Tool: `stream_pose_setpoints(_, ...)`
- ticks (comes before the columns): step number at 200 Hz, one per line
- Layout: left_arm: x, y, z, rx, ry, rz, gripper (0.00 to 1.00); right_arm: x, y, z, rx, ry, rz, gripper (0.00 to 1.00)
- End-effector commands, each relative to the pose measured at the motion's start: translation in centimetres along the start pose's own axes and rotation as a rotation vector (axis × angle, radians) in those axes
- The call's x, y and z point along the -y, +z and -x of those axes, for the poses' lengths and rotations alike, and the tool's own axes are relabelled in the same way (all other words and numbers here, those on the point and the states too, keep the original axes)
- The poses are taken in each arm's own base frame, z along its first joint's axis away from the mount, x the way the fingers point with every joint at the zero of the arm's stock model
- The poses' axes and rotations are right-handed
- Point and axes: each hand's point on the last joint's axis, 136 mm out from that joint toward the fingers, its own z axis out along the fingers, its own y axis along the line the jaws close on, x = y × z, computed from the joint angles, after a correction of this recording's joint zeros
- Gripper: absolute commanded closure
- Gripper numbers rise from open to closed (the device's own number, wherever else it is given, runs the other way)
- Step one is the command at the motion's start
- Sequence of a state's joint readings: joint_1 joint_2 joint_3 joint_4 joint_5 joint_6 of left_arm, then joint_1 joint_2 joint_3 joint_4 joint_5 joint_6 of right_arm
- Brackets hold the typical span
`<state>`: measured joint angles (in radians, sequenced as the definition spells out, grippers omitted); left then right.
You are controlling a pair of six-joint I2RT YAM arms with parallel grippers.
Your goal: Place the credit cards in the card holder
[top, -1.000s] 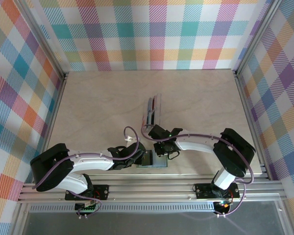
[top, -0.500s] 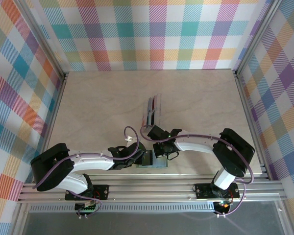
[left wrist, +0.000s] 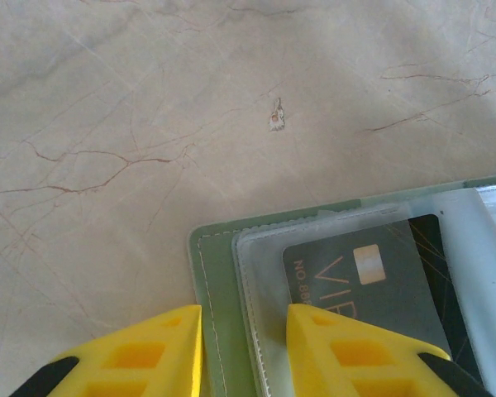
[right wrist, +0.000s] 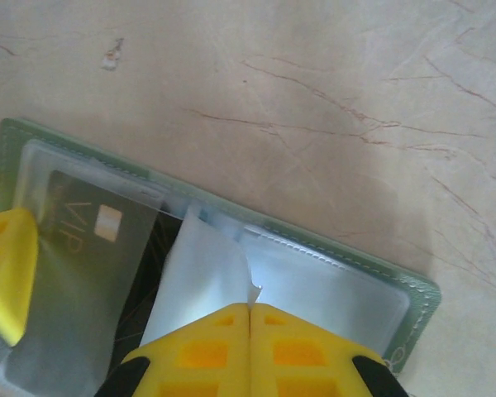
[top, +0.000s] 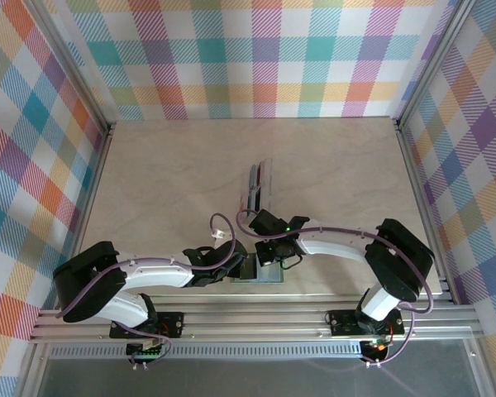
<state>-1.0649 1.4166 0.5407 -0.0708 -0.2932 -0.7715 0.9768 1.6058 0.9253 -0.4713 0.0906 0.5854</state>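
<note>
Grey-green card holder (left wrist: 211, 273) open, dark card (left wrist: 372, 289) inside clear sleeve (left wrist: 260, 281).

A finger (right wrist: 4, 273) of the left gripper (left wrist: 244, 318) crowds the card holder (right wrist: 413, 302) just left of the right gripper (right wrist: 250, 310); table (right wrist: 314, 74) ahead of both tips is bare

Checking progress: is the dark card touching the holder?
Touching. The left wrist view shows the dark card lying inside the holder's clear sleeve, with the plastic covering it.
</note>
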Motion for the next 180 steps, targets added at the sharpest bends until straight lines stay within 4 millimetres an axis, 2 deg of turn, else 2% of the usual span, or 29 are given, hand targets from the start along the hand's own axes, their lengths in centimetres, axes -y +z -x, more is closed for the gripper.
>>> stream_pose_setpoints(1,-2.5,0.9,-3.4,-0.113,0.042,0.085,0.69,-2.4,-1.8,1.1,0.038,-0.026,0.1,1.0)
stream_pose_setpoints(33,-2.3,0.8,-3.4,-0.112,0.036,0.074,0.69,-4.1,-2.2,2.0,0.035,-0.036,0.166,1.0)
stream_pose_setpoints(80,-2.4,0.6,-3.3,-0.106,0.027,0.073,0.69,-6.0,-1.5,2.4,0.011,-0.031,0.25,1.0)
stream_pose_setpoints(131,-2.9,-0.7,-2.6,-0.071,0.016,0.076,0.66,-6.6,-0.5,2.3,-0.015,-0.018,0.291,0.81)
stream_pose_setpoints(180,-3.2,-1.1,-2.5,-0.061,0.01,0.077,0.63,-6.6,-0.5,2.3,-0.018,-0.016,0.301,0.69)
